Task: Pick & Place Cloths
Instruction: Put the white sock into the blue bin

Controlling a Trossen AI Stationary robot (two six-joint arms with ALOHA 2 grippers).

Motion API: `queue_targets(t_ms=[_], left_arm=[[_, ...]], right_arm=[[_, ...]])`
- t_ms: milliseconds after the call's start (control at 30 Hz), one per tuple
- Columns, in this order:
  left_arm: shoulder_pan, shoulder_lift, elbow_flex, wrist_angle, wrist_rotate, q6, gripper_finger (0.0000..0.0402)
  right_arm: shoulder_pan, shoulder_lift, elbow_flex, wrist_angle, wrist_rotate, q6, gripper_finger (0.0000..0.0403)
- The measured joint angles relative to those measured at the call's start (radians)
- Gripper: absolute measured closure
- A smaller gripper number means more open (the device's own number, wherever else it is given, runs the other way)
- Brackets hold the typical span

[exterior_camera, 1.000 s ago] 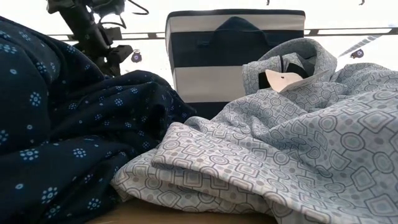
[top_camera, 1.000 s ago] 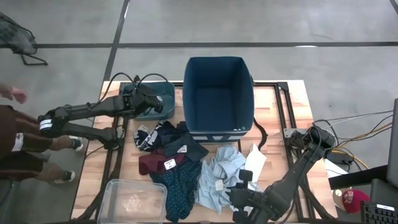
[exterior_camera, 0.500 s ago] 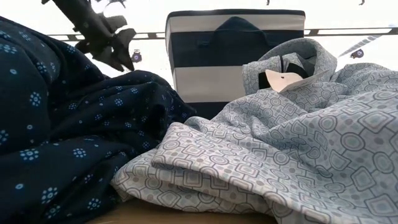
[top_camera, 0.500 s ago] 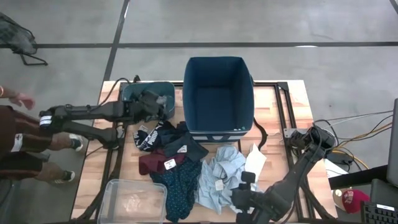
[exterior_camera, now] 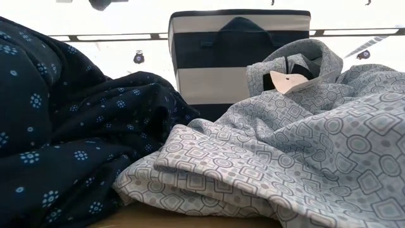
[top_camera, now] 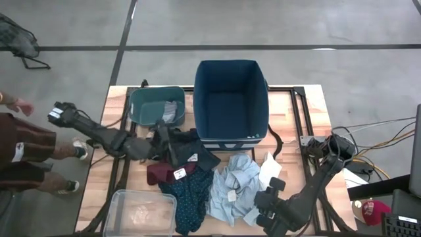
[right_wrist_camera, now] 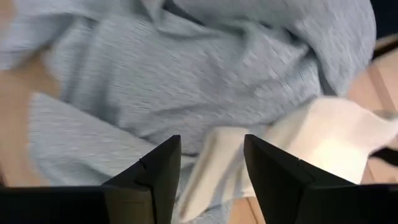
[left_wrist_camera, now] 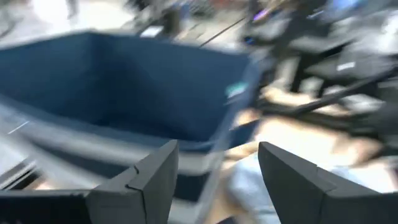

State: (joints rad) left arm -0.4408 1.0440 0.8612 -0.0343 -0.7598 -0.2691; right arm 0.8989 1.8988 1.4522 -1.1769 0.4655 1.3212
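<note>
The cloths lie in a heap on the table in front of the navy bin [top_camera: 231, 99]: a black one [top_camera: 192, 153], a maroon one [top_camera: 163, 172], a navy patterned one [top_camera: 189, 197] [exterior_camera: 57, 139], a pale blue-grey one [top_camera: 231, 187] [exterior_camera: 297, 152] [right_wrist_camera: 186, 81] and a white one [top_camera: 269, 168] [right_wrist_camera: 323, 134]. My left gripper [top_camera: 164, 136] [left_wrist_camera: 217, 152] is open above the black cloth and faces the navy bin [left_wrist_camera: 112, 81]. My right gripper [top_camera: 271, 195] [right_wrist_camera: 211, 146] is open above the seam between the pale blue-grey and white cloths.
A teal bin [top_camera: 141, 105] at the far left holds a pale cloth [top_camera: 172, 110]. A clear plastic bin [top_camera: 140, 212] stands at the near left corner. A paper tag [exterior_camera: 288, 81] sits on the pale blue-grey cloth. A person [top_camera: 20, 141] stands by the table's left side.
My left gripper has swung from over the teal bin toward the near edge and a little right, down over the black cloth. The pale cloth now shows in the teal bin. My right gripper has shifted slightly right, toward the white cloth.
</note>
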Motion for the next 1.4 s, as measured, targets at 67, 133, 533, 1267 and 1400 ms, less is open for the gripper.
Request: queue_targets(t_ms=[67,133,533,1267,1400], left_arm=[[-0.044,0.027,0.0,0.106,-0.001,0.06,0.0175],[-0.07,0.066,0.0,0.212,-0.001,0.126,0.0174],[-0.079,0.409,-0.002,0.827,0.071,0.416,0.0174],[-0.08,0.51,-0.002,0.95,0.273,0.415,0.0174],[-0.079,0.51,-0.002,0.943,0.273,0.415,0.0174]], right_arm=[[0.0,0.0,-0.023,-0.011,-0.004,0.036,0.022],[0.0,0.0,-0.045,-0.017,-0.017,0.063,0.0218],[-0.002,-0.001,-0.117,0.009,-0.059,0.086,0.0268],[-0.002,-0.011,0.161,-0.232,0.028,-0.054,0.0393],[-0.003,-0.013,0.303,-0.299,0.114,-0.135,0.0394]])
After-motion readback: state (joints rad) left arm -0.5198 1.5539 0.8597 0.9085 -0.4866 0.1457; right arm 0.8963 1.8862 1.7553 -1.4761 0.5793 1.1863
